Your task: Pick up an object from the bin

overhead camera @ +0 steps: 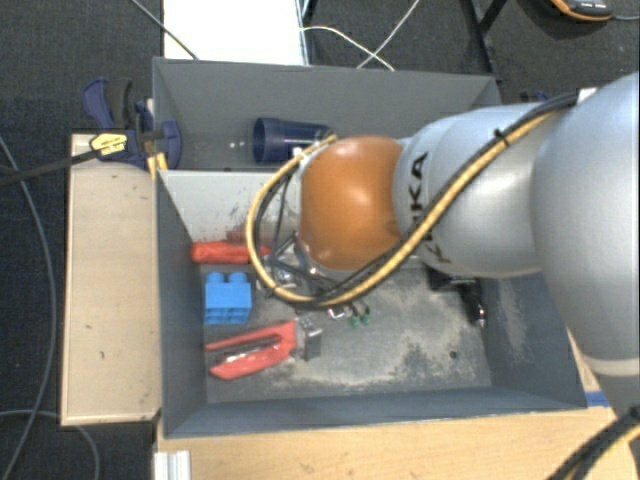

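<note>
In the camera view the silver arm reaches in from the right across a grey metal bin. Its rounded orange wrist cover sits over the middle of the bin, with yellow-and-black cables looped round its left side. The gripper hangs below that cover, low over the bin's floor, near the middle and a little to the left. The cover and cables hide most of it, so I cannot tell whether it is open or closed, and nothing can be seen held in it.

The things nearest the gripper lie to its left.
- A red-handled hand tool with a grey metal head lies flat on the floor toward the near left corner. Its head end is just beside the gripper, on the near side.
- A blue plastic toy brick sits just beyond it, against the left wall.
- A red cylindrical plastic piece lies on its side farther along that wall.

Some small green bits lie on the floor just right of the gripper. A black object is partly hidden under the arm toward the right. Beyond the bin's far wall, a dark blue cup lies on its side.
</note>
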Available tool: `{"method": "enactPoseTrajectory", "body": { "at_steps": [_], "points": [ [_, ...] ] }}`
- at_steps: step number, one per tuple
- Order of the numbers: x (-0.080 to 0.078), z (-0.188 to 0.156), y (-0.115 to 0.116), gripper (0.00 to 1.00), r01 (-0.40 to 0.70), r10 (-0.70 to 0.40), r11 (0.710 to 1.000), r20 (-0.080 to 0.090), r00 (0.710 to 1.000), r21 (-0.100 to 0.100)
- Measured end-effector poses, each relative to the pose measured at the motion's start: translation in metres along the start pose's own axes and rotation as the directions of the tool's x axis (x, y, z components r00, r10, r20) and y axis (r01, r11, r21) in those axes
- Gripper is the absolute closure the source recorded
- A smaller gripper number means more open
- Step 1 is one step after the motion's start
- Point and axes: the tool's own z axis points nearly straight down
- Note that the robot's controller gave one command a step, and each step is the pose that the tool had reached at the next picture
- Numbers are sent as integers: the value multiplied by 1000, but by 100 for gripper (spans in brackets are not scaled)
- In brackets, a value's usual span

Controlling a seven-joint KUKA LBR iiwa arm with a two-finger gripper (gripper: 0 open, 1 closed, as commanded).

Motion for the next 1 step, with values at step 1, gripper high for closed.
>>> {"method": "enactPoseTrajectory", "body": {
  "at_steps": [1],
  "points": [
    [1, 64, 5, 0, -26, 26, 1000, 2, 1000, -3]
  ]
}}
